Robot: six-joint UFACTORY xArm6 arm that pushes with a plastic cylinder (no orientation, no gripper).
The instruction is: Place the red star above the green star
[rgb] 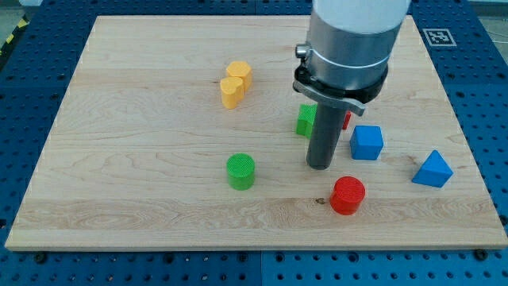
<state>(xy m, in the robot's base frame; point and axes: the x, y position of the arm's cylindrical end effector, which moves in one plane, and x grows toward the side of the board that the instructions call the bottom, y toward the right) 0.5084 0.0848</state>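
The green star (305, 120) lies right of the board's middle, partly hidden behind the rod. Only a sliver of a red block (347, 121) shows just right of the rod; its shape is hidden, so I cannot tell that it is the star. My tip (319, 165) rests on the board just below the green star and the red sliver, left of the blue cube (367, 142).
A red cylinder (348, 195) lies below-right of the tip. A green cylinder (240, 171) lies to its left. Two yellow blocks (235, 83) sit together at the upper middle. A blue triangular block (433, 169) lies at the right. The arm's grey body (349, 44) hangs over the upper right.
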